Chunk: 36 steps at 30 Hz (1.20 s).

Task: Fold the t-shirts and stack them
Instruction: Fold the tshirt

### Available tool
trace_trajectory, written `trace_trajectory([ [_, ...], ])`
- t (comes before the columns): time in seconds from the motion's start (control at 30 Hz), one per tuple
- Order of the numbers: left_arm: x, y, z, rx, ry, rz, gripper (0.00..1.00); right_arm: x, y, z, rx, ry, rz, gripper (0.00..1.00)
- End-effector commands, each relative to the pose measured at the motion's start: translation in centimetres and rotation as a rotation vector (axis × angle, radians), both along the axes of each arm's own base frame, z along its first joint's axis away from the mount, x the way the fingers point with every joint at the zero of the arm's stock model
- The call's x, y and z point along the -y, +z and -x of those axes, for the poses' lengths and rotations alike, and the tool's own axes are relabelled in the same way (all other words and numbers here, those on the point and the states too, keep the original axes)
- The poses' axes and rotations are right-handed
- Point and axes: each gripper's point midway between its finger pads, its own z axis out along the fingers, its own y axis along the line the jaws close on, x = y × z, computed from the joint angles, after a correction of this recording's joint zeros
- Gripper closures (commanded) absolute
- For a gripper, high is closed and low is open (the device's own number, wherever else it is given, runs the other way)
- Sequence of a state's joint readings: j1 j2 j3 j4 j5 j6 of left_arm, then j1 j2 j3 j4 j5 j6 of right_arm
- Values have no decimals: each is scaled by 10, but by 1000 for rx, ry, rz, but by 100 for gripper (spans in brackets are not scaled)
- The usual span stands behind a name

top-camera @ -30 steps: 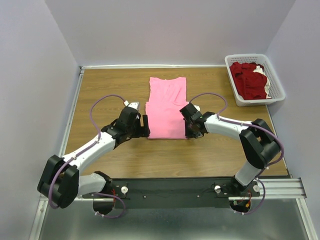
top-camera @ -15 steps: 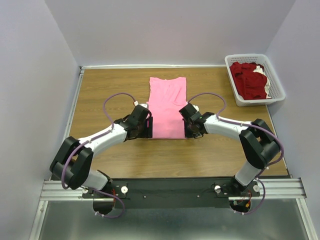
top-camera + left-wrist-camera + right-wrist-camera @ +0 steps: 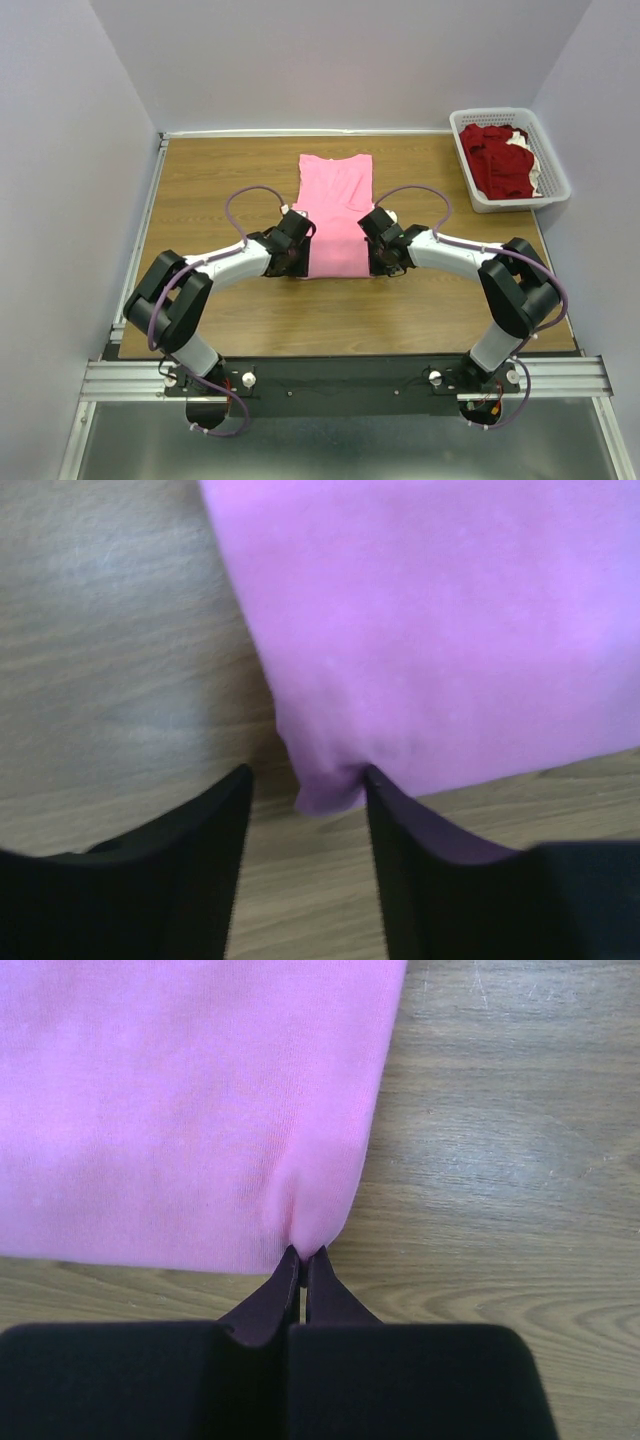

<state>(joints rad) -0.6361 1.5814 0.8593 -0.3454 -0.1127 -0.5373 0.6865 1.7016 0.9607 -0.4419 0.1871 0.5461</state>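
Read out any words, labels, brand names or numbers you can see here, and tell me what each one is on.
None: no text can be read in any view.
The pink t-shirt is plain.
The white basket and the dark red shirts in it show no print.

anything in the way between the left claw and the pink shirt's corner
Nothing visible. The near corner of the pink t-shirt lies between the open fingers of the left claw, with only bare wooden table around it.

Robot lab cell, plain walls (image 3: 350, 60), wooden table (image 3: 215, 170), 2 arms (image 3: 228, 268) (image 3: 455, 248) on aluminium rail (image 3: 565, 376)
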Motion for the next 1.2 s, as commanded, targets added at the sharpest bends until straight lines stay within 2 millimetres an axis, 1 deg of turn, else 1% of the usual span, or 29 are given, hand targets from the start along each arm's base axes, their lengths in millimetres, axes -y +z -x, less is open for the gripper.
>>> trace_trajectory([
  [0.0,-4,-16,2,-28,-3,-52,48,45,-57,50,-193,19,191,99],
  [0.13,-7,-24,7,-55,-6,-69,50,45,-57,50,-191,17,191,99],
  [0.4,-8,-33,20,-89,-25,-75,66,45,-55,49,-188,15,189,99],
  [0.47,-9,-34,22,-95,-25,-77,77,44,-54,49,-187,17,187,99],
  [0.5,-8,-35,23,-95,-27,-77,80,43,-54,48,-183,17,184,99],
  [0.53,-8,-35,24,-98,-28,-77,89,43,-52,48,-178,17,180,99],
  [0.6,-8,-33,25,-96,-30,-74,99,41,-49,46,-172,22,172,99],
  [0.67,-9,-30,28,-98,-31,-76,100,38,-42,46,-157,30,150,99],
  [0.73,-8,-23,35,-94,-40,-72,100,35,-38,54,-164,51,134,99],
  [0.8,-4,-13,43,-89,-47,-54,100,34,-33,70,-183,67,137,99],
  [0.83,-2,-13,54,-98,-70,-58,100,33,-32,78,-197,75,137,99],
  [0.87,0,-5,65,-99,-70,-46,100,30,-26,92,-212,90,138,99],
  [0.9,1,-2,74,-107,-72,-40,100,27,-28,99,-221,116,140,99],
  [0.93,0,-3,97,-139,-109,-55,100,29,-23,115,-249,112,138,99],
  [0.97,0,0,109,-152,-118,-48,100,27,-19,125,-262,122,135,99],
  [1.0,5,12,121,-157,-92,14,100,17,-9,141,-256,141,106,99],
  [1.03,6,16,137,-178,-104,34,100,20,-4,156,-289,149,113,99],
  [1.07,4,13,167,-229,-143,28,100,17,0,173,-330,166,91,99],
  [1.1,11,28,183,-247,-110,115,100,9,8,191,-347,188,67,99],
  [1.13,12,33,196,-263,-98,137,100,6,20,208,-391,209,20,99],
  [1.17,12,38,213,-304,-109,157,100,1,30,213,-390,220,-10,99],
])
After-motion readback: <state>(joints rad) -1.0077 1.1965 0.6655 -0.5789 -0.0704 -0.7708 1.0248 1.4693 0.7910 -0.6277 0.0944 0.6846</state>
